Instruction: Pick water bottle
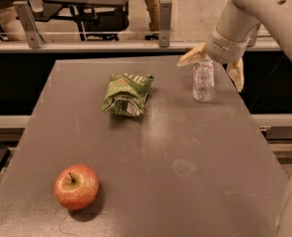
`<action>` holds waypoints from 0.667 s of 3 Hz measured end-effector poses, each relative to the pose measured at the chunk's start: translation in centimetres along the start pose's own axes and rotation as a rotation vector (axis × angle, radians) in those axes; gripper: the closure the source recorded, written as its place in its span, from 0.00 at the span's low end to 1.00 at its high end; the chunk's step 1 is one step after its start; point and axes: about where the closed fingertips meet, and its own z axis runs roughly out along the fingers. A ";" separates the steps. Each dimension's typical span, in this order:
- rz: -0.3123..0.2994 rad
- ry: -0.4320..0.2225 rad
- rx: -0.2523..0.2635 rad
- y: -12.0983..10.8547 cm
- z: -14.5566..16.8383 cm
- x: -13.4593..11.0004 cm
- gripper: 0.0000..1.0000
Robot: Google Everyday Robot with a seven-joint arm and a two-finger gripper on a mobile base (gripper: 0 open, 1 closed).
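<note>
Apple (pixel 76 187) front left of bench (pixel 47 132), out of my path; green snack bag (pixel 127 94) mid-bench, well apart from target; water bottle (pixel 203 80) upright far right; my end effector (pixel 213 65) above its cap, fingers (pixel 189 58) spread wide, empty, straddling ready for descent

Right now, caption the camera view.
Open tool over small clear plastic water bottle, far right of grey table.

On table (pixel 185 191): water bottle (pixel 203 81), apple (pixel 76 186), chip bag (pixel 127 94), one each; one gripper (pixel 211 66) over bottle.
</note>
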 end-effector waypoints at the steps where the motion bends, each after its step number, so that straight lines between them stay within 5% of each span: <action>1: -0.071 0.008 -0.034 -0.4 0.9 0.5 0.18; 2: -0.130 0.011 -0.079 -0.6 1.4 0.6 0.49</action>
